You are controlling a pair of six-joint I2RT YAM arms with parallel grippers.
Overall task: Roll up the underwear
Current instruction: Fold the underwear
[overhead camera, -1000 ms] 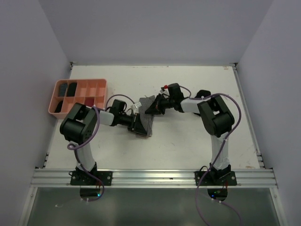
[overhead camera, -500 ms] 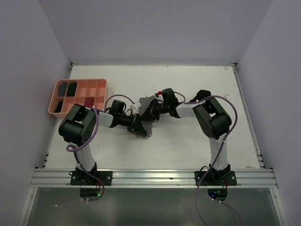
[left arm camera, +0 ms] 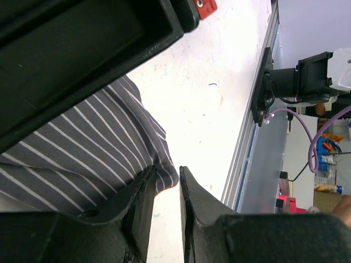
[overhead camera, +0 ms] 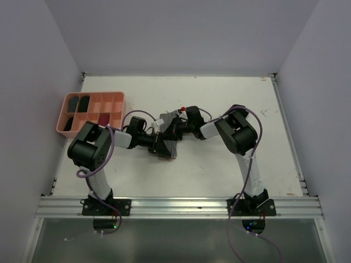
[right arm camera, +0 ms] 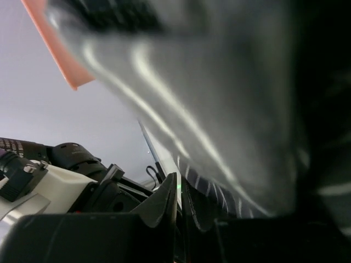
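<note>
Two arms meet over the striped underwear (overhead camera: 171, 147), which lies on the white surface (overhead camera: 219, 98) just toward 9 o'clock of centre, partly folded onto itself. The left fingers (overhead camera: 159, 143) reach it from 9 o'clock at its near-left edge. In the left wrist view those fingers (left arm camera: 143, 197) are part open, with a hem corner of the underwear (left arm camera: 82, 148) just beyond the tips. The right fingers (overhead camera: 175, 129) come in from 3 o'clock onto the middle of the cloth. In the right wrist view they (right arm camera: 167, 204) are pressed together with only a slit, striped cloth (right arm camera: 211, 189) bunched at the tips and apparently pinched; much of that view is blurred. A pink tray (overhead camera: 118, 94) sits at 10 o'clock, well apart, with dark items (overhead camera: 83, 103) in some compartments.
</note>
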